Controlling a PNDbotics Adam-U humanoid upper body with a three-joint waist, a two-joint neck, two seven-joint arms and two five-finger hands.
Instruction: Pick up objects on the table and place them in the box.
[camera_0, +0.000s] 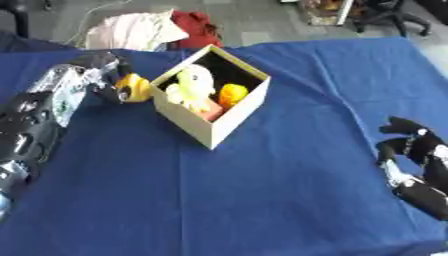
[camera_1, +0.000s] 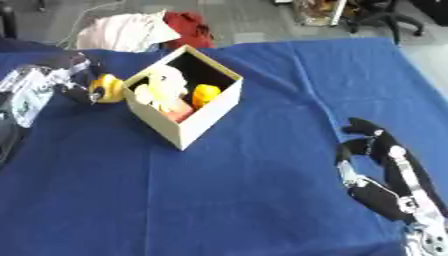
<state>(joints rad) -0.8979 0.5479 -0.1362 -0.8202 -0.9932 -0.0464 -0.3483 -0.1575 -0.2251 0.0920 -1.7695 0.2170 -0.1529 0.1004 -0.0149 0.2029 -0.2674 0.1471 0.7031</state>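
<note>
- Left eye view shows us a cream box on the blue-covered counter, set at an angle, its top open.
- Inside it we see a pale yellow plush toy, an orange object and something pink.
- Our left robot hand is curled round a yellow object just beside the box's left wall.
- Our right robot hand hovers above the counter near the right edge, well apart from the box, fingers relaxed and holding nothing.
</note>
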